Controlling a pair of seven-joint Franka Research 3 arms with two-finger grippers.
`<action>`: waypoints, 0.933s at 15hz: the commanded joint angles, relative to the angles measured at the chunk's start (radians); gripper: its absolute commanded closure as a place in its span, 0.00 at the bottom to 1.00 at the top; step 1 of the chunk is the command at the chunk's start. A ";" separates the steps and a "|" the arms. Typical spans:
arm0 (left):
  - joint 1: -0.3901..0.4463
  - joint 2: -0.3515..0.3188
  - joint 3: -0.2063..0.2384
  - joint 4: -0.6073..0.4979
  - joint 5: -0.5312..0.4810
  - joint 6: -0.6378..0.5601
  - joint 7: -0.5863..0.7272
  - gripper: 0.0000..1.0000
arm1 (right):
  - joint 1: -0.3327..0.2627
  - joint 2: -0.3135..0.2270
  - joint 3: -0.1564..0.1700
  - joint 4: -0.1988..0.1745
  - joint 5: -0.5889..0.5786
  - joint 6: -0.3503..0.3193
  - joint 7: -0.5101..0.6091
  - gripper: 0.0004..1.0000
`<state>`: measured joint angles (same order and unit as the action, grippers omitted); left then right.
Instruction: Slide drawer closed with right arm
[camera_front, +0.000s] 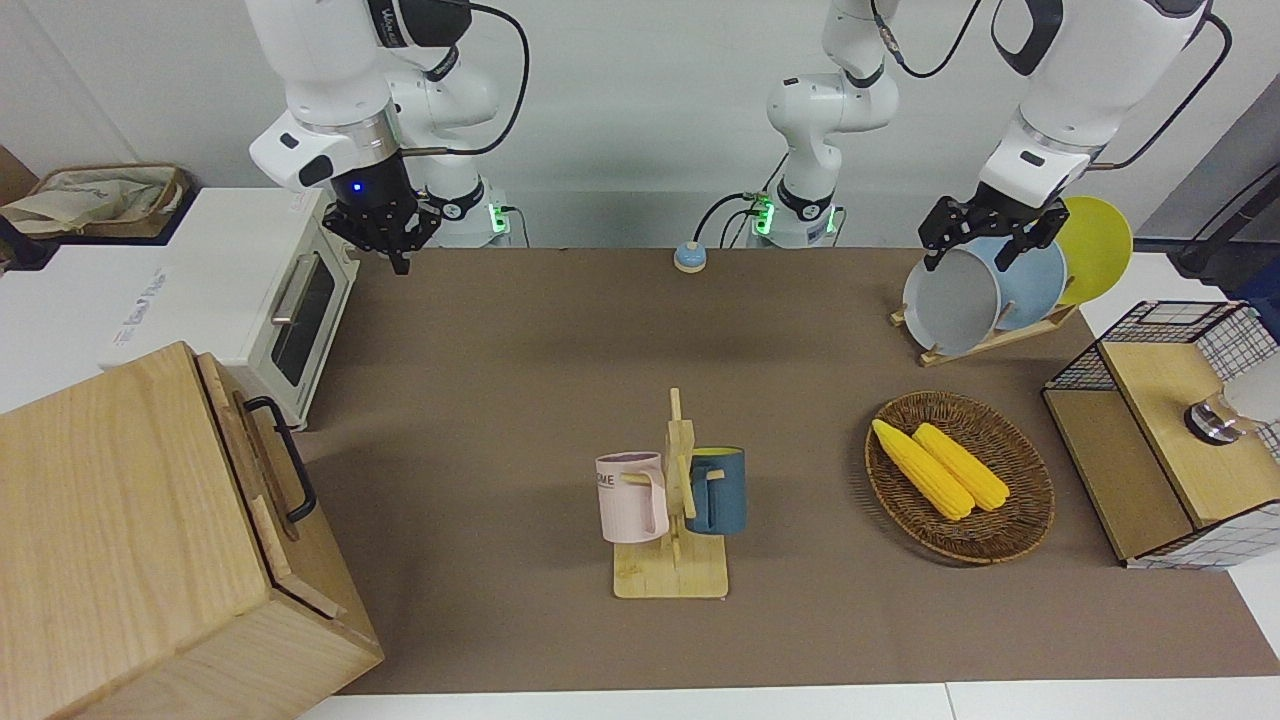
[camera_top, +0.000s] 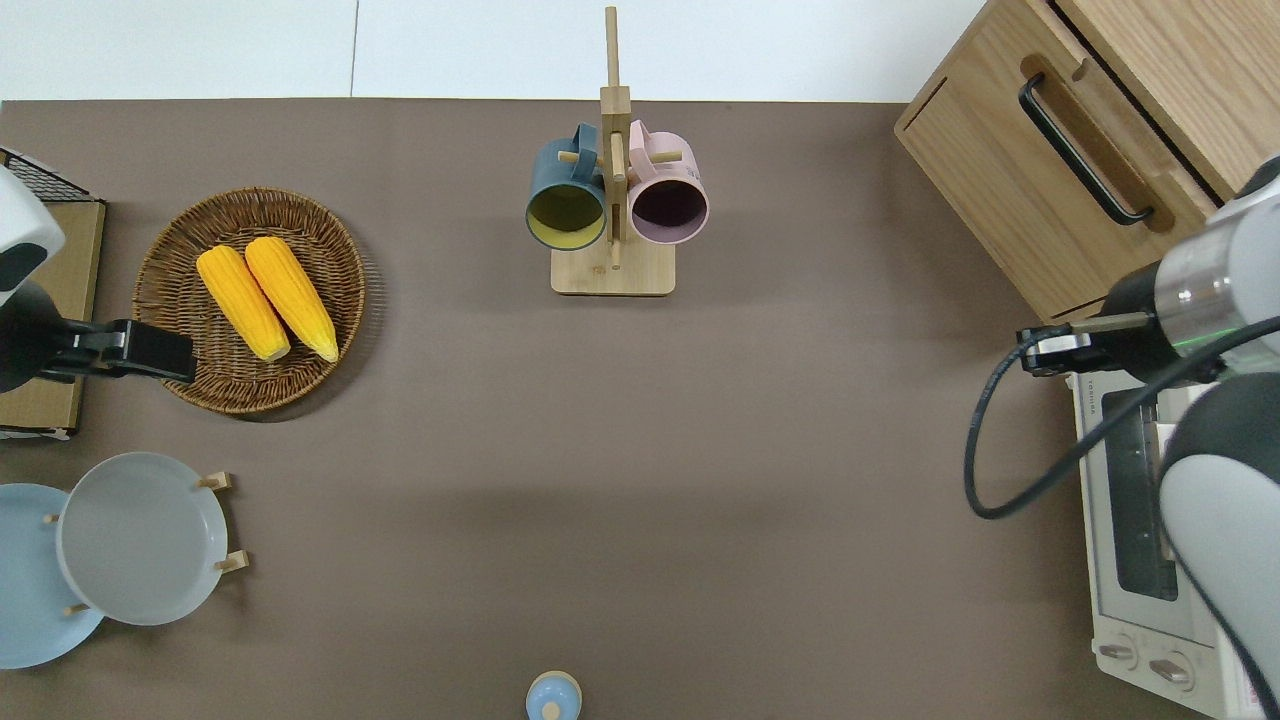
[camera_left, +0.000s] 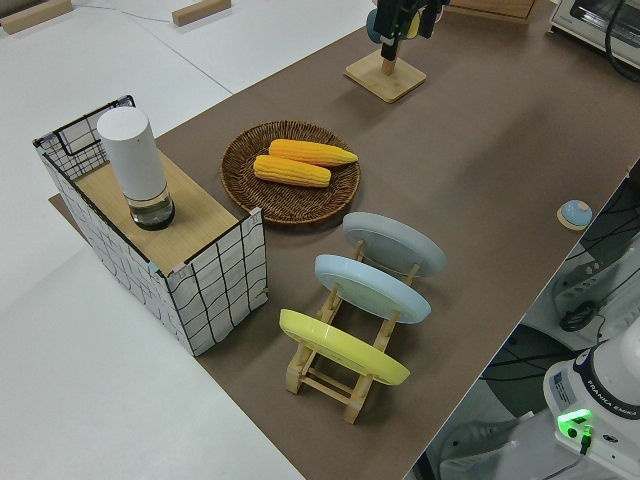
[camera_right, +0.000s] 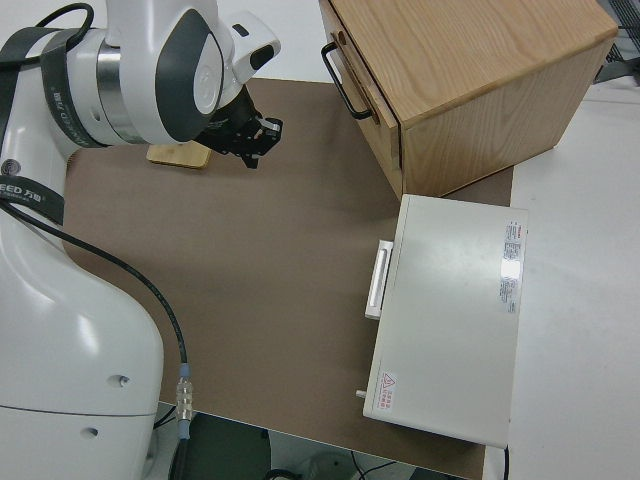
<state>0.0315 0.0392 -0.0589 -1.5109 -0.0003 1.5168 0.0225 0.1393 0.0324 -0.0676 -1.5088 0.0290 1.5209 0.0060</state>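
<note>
**A:** Where's the drawer (camera_front: 262, 470) right now? Looks like it's poking out a little from the wood cabinet (camera_front: 120, 520) at the right arm's end of the table (camera_front: 560, 380), black bow handle facing the middle of the table.

**B:** Yep, the front panel stands proud of the cabinet body, you can see the gap in the right side view. Cabinet sits farther from the robots than the white toaster oven (camera_front: 250, 300), the two just beside each other.

**A:** And the right gripper (camera_front: 399, 262)?

**B:** Up in the air with the blue wrist light on, over the table just off the toaster oven's door, near the cabinet's corner. Not touching the drawer or its handle. Can't tell whether its fingers are spread or closed; nothing is visibly held.

**A:** Left arm?

**B:** Parked. Left gripper (camera_front: 975, 258) has its fingers spread apart and holds nothing.

**A:** Other stuff?

**B:** Mug stand (camera_front: 672, 520) mid-table with a pink mug (camera_front: 632, 496) and a blue mug (camera_front: 718, 490), wicker basket (camera_front: 1010, 530) with two corn cobs (camera_front: 940, 465), plate rack (camera_front: 985, 345) nearer the robots.
</note>
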 joint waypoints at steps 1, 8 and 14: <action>0.005 0.011 -0.007 0.024 0.017 -0.020 0.010 0.01 | -0.006 -0.009 0.005 -0.025 0.008 -0.001 -0.021 0.86; 0.005 0.011 -0.007 0.024 0.017 -0.020 0.010 0.01 | -0.001 0.004 0.006 -0.011 -0.029 -0.005 0.008 0.02; 0.005 0.011 -0.007 0.024 0.017 -0.020 0.010 0.01 | -0.009 0.037 0.006 0.024 -0.043 -0.004 -0.004 0.01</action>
<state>0.0315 0.0392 -0.0589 -1.5109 -0.0003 1.5168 0.0225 0.1383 0.0410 -0.0651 -1.5137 0.0081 1.5213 0.0078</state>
